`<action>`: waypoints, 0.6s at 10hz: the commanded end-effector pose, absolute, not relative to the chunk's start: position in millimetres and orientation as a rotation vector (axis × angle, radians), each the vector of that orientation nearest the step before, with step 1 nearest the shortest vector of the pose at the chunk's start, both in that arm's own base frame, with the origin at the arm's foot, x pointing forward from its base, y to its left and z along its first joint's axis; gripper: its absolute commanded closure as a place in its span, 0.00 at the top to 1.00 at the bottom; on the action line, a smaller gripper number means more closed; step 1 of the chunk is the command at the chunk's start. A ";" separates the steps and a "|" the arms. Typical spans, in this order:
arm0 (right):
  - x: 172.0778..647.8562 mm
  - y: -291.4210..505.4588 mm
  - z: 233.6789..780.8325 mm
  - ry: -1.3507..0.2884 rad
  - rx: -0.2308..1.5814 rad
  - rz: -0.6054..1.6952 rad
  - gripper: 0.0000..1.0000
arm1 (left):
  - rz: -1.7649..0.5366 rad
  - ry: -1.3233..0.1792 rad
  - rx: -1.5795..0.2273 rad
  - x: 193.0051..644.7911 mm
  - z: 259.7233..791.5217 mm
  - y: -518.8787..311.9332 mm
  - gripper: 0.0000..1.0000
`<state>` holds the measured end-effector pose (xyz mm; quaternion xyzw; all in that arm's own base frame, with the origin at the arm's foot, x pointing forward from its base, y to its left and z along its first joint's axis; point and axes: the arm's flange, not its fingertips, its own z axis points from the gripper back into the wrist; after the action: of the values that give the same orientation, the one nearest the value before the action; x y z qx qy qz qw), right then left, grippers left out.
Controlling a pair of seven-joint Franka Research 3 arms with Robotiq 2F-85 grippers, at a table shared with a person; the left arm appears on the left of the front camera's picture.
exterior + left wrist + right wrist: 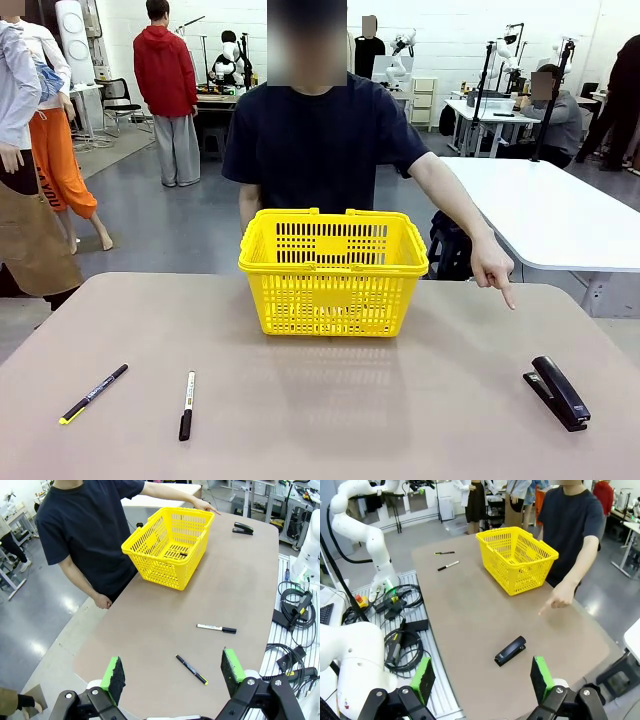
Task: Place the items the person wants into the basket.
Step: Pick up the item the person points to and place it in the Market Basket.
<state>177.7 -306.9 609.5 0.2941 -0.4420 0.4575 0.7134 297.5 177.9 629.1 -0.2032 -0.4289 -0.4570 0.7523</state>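
**Surfaces.** The table has a smooth, matte, grey-brown top with rounded corners.

**Container.** The basket is yellow hard plastic, rectangular and tapering toward its base. It has slotted lattice walls, and its handles are folded down on the rim. It stands at the far middle of the table, directly before the person. The left wrist view shows a small dark mark on the basket floor; what it is cannot be told.

**Items.**
- The stapler is black, long and glossy. It lies flat on the table's right side, well apart from the basket.
- The person's hand hangs over the far right edge, index finger pointing down toward the stapler's side.
- Two slim pens lie on the left: a black-and-yellow marker and, beside it, a white-and-black marker.

**Grippers.**
- The right gripper has its jaws spread wide and its green pads bare, with nothing between them. It is raised over the table's edge. The stapler lies ahead of it, roughly in line with the gap, untouched.
- The left gripper is likewise spread and empty. It hangs above the table's left end with both markers just ahead and the basket well beyond.
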 end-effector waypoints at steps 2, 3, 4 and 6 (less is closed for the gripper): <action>177.5 -306.5 613.2 -0.995 0.650 1.028 1.00 | -1.016 -0.958 -0.450 297.4 628.6 179.0 1.00; 177.5 -306.5 613.2 -0.995 0.650 1.028 1.00 | -1.016 -0.958 -0.450 297.4 628.6 179.0 1.00; 177.9 -306.0 609.3 -0.979 0.652 1.012 1.00 | -1.016 -0.958 -0.450 297.4 628.6 179.0 1.00; 221.0 -237.2 630.5 -0.752 0.558 0.849 1.00 | -1.016 -0.958 -0.450 297.4 628.6 179.0 1.00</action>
<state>201.1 -284.3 620.7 0.2764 -0.3988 0.4304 0.7612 297.4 177.6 629.2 -0.2032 -0.4287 -0.4573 0.7522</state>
